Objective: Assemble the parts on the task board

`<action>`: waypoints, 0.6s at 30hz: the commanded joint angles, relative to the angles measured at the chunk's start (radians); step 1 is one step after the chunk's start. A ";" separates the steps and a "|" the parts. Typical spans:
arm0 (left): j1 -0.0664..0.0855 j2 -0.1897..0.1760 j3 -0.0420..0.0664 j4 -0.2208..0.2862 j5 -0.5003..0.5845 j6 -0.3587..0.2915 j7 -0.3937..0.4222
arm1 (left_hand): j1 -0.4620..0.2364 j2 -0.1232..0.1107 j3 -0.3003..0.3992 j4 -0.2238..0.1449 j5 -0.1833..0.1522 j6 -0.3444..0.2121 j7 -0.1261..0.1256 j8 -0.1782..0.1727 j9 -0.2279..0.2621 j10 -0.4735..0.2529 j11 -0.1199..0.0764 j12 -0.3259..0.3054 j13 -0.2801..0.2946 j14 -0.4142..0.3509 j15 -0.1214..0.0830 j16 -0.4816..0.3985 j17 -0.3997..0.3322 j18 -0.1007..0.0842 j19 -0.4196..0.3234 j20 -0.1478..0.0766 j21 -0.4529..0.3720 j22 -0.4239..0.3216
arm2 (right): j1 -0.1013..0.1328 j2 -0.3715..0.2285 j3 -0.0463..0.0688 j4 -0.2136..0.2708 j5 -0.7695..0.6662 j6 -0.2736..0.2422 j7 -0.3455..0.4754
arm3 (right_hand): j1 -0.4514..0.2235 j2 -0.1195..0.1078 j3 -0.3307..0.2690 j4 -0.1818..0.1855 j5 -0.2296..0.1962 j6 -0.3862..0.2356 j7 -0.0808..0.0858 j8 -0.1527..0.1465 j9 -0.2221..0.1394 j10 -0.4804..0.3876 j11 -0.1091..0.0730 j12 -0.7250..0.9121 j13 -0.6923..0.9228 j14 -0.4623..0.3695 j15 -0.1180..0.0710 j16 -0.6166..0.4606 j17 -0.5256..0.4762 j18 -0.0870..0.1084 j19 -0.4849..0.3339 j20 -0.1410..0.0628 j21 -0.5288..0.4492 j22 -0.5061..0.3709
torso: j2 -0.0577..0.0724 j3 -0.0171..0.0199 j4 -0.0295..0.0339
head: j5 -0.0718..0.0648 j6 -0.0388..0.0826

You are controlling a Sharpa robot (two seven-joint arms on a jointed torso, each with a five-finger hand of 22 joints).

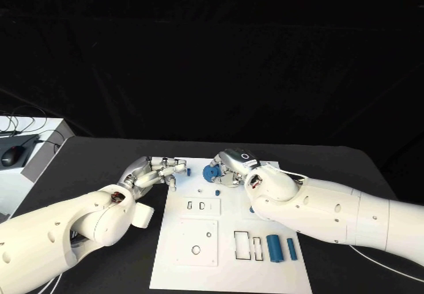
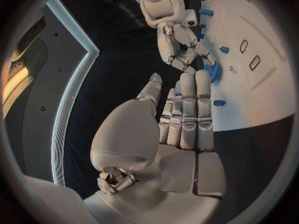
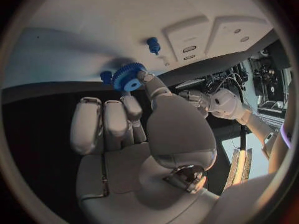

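While a small blue gear sits pinched in the fingertips of the right hand near the far edge of the white task board, the assembly looks barely begun. In the right wrist view the gear hangs just above the board, beside a small blue peg standing upright in it. The left hand hovers at the board's far left corner, fingers straight and close together, holding nothing. Two blue cylinders, one thick and one thin, lie loose near the board's near right side, next to empty rectangular slots. One more small blue piece sits by the left fingertips. Several cut-outs remain unfilled, so most of the work appears left to do.
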 commanded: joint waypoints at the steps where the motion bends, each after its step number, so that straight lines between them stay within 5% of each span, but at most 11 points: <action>1: 0.000 0.001 0.000 0.002 -0.004 0.017 0.008 | 0.000 0.007 0.002 -0.004 0.001 -0.005 0.001 0.004 0.001 -0.006 0.000 0.000 -0.001 -0.001 0.002 -0.002 -0.001 0.014 0.006 -0.002 -0.004 0.001 | -0.001 0.005 0.000 -0.008 -0.027 0.002 -0.009 | 0.002 -0.009 -0.002 0.001 -0.005 0.004 -0.003 0.003 0.001 0.003 -0.003 -0.005 0.001 0.001 -0.008 -0.003 -0.001 -0.004 0.021 -0.008 0.005 0.173 | 0.001 -0.0004 0.0005 | 0.002 0.000; 18: 0.000 0.004 0.000 -0.001 -0.004 0.019 0.006 | 0.000 0.007 0.002 -0.004 0.001 -0.005 0.001 0.004 0.001 -0.006 0.000 0.000 -0.001 -0.001 0.002 -0.002 -0.001 0.014 0.006 -0.002 -0.004 0.001 | -0.006 0.022 -0.002 -0.034 -0.029 0.041 -0.021 | 0.005 -0.011 -0.004 0.002 -0.021 -0.002 -0.002 0.003 0.001 -0.003 -0.003 -0.019 -0.006 0.000 -0.009 -0.010 -0.008 -0.003 0.017 -0.009 -0.007 0.171 | -0.001 -0.0006 -0.0002 | 0.002 -0.006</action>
